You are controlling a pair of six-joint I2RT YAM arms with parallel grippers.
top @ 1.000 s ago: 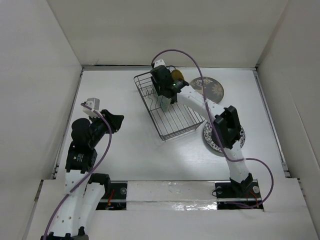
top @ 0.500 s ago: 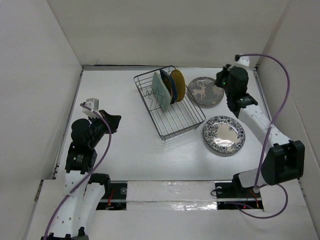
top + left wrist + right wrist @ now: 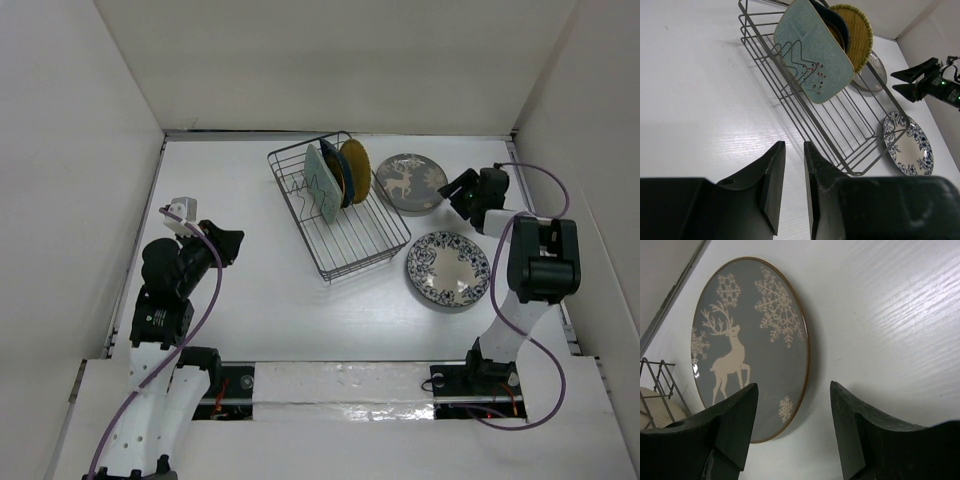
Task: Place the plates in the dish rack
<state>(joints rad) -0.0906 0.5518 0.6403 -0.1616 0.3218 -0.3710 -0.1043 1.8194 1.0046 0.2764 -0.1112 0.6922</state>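
Right hand (image 3: 792,390) released: fingers wide apart, empty, low over the counter (image 3: 250,290) just beside the grey deer plate (image 3: 408,184), which lies flat right of the dish rack (image 3: 350,245). Mint dish (image 3: 320,185), brown plate, dark blue dish (image 3: 333,170) and yellow plate (image 3: 356,168) stand on edge at the rack's far end. Blue-and-white plate (image 3: 447,270) lies flat on the counter. Left hand (image 3: 793,145) is narrowly parted, grasping nothing, well left of the rack.

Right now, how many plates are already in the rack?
Four are in the dish rack: mint dish, brown plate, dark blue dish, yellow plate. Nothing is held; the right gripper hangs open by the grey deer plate. That one and the blue-and-white plate lie on the table, waiting.
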